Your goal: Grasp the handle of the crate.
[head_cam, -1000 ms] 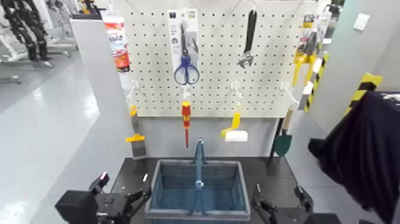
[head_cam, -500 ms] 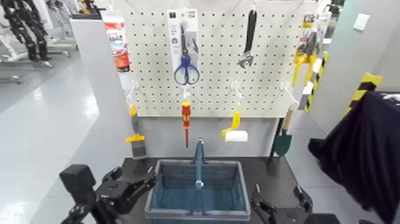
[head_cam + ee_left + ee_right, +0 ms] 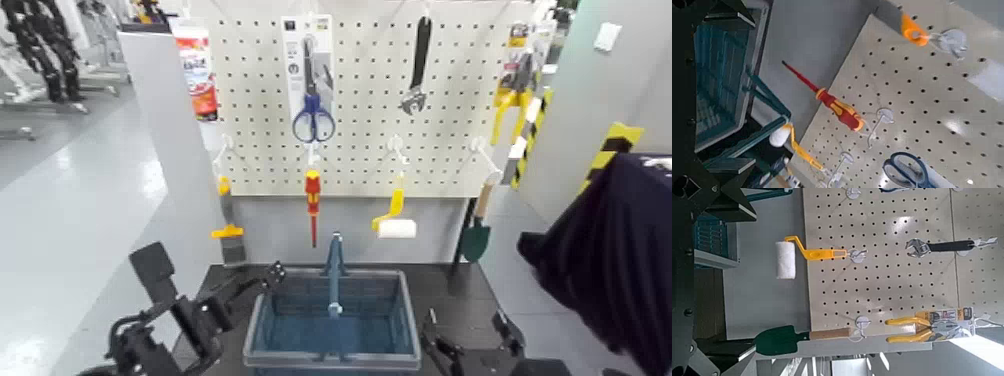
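At 8 o'clock of the crate [image 3: 332, 318], the left gripper [image 3: 262, 281] has swung nearer its rim, fingers apart. The handle [image 3: 332, 275] stands upright across the middle, ungrasped. The right gripper [image 3: 470, 342] stays at 4 o'clock, fingers apart.

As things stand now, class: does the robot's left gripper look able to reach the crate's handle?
Probably yes. The left gripper is beside the crate near its left rim, and nothing stands between it and the upright handle. The right gripper waits low.
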{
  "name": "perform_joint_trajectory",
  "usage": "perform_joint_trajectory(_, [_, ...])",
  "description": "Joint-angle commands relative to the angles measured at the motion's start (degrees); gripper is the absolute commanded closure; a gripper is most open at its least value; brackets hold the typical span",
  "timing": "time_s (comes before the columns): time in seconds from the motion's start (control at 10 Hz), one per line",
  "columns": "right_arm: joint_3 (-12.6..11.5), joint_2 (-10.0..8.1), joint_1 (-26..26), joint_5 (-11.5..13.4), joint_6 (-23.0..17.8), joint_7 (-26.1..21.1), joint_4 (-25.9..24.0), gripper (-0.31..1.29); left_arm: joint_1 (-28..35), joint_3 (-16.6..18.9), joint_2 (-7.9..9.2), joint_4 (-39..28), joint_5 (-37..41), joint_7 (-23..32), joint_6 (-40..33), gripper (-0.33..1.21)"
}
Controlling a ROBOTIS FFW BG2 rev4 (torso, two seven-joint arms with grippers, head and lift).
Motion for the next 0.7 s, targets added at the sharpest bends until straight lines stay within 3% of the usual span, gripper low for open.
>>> perform_joint_trajectory(0.1, [0.0, -0.06, -0.1, -0.4, -0.5, 0.0, 0.3, 0.14, -5.3, -2.0, 2.67, 5.9, 14.5, -1.1, 7.7, 0.10])
perform_joint_trajectory(0.2, [0.1, -0.06, -0.2, -0.4, -0.5, 0.0, 0.4, 0.14, -7.3, -2.4, 3.55, 8.2, 19.6, -1.2, 11.3, 0.10])
perform_joint_trajectory(0.5, [0.3, -0.15, -0.3, -0.7, -0.7, 0.0, 0.4, 0.14, -14.0, -8.2, 5.84, 18.0, 32.8, -4.5, 15.3, 0.10])
perform_joint_trajectory(0.7, [0.4, -0.15, -0.4, -1.0, -1.1, 0.0, 0.7, 0.14, -18.6, -11.0, 5.92, 24.2, 35.9, -7.1, 18.9, 0.10])
